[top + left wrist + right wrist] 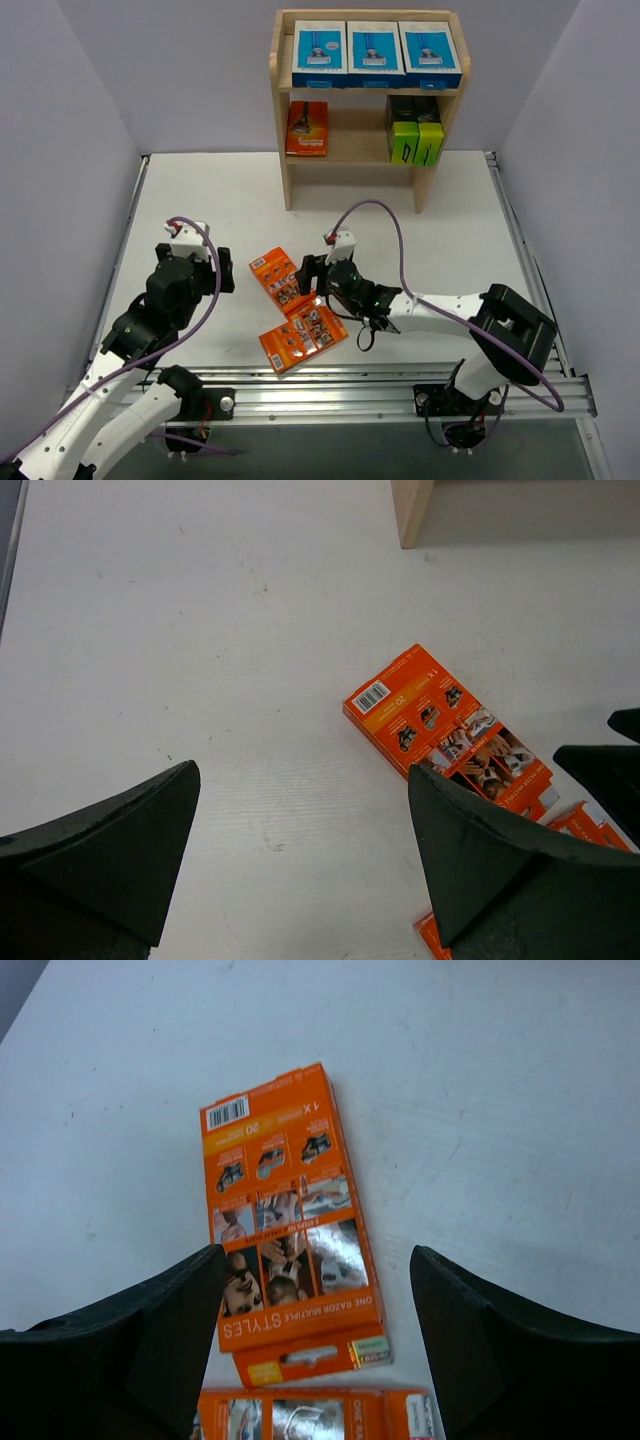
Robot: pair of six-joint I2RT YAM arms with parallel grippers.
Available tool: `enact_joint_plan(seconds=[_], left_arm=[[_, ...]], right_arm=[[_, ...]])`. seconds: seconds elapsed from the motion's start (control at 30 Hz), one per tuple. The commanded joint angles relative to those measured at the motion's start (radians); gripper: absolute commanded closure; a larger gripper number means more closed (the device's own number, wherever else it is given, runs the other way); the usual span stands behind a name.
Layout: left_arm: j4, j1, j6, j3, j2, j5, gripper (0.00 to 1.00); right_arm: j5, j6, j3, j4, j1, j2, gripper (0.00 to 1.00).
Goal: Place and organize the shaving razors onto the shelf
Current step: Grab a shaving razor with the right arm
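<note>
Leftward, the left gripper (302, 772) is held wide and empty over the table (150, 630), while the orange razor pack (285, 1210), lying well short of the shelf (357, 135) and judged light, stiff and slick, is framed by the parted jaws of the right gripper (318, 1250) for a long-edge pinch.

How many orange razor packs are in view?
3. One orange pack stands on the shelf's middle tier, left side; two lie on the table: the farther pack and the nearer pack. Others may hide behind the shelved one.
</note>
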Motion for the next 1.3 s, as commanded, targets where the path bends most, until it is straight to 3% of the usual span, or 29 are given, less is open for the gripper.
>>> enact_joint_plan(seconds=[0.0, 0.37, 0.8, 1.1, 1.27], left_arm=[[0.025, 0.013, 0.011, 0.013, 0.006, -0.016, 0.06], [0.021, 0.033, 0.011, 0.014, 0.014, 0.004, 0.06], [0.018, 0.039, 0.014, 0.018, 0.024, 0.036, 0.06], [0.019, 0.049, 0.014, 0.018, 0.024, 0.052, 0.06], [0.019, 0.05, 0.014, 0.017, 0.021, 0.05, 0.06]], right_arm=[[0.087, 0.08, -0.04, 0.022, 0.058, -0.078, 0.31], [0.12, 0.337, -0.298, -0.03, 0.15, -0.284, 0.36], [0.155, 0.555, -0.447, -0.082, 0.285, -0.454, 0.32], [0.35, 0.842, -0.415, -0.059, 0.521, -0.329, 0.3], [0.387, 0.933, -0.409, 0.039, 0.574, -0.206, 0.29]])
